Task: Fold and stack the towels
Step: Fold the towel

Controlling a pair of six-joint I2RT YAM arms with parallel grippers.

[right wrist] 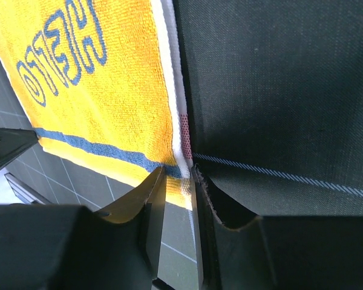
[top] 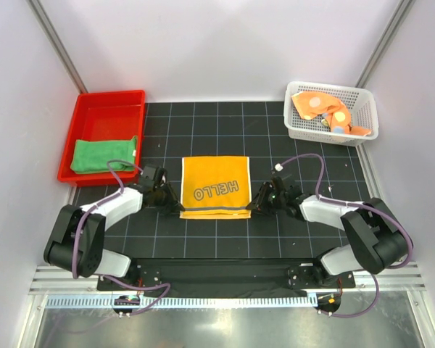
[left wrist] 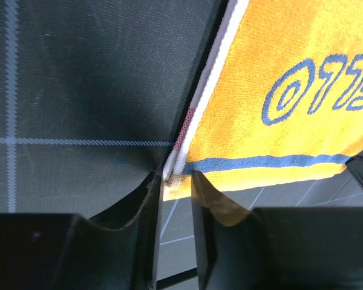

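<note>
Yellow-orange HELLO towel (top: 215,187) lay in the middle of the counter (top: 312,148) seen from above, with the left jaws at its near-left corner and the right jaws at its near-right. The green towel (top: 104,154) sat in the red tray (top: 110,95), and the dotted towel (top: 322,109) in the white basket (top: 368,119). Left wrist: the jaws narrowly straddled the corner's hem; clamped or not, I cannot tell. Right wrist: likewise unclear.

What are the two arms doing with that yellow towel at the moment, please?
The left gripper and right gripper each straddle a near corner of the yellow-orange HELLO towel, lying flat on the black mat. Whether they have clamped it is unclear. A folded green towel sits in the red tray; the polka-dot towel lies crumpled in the white basket.
</note>
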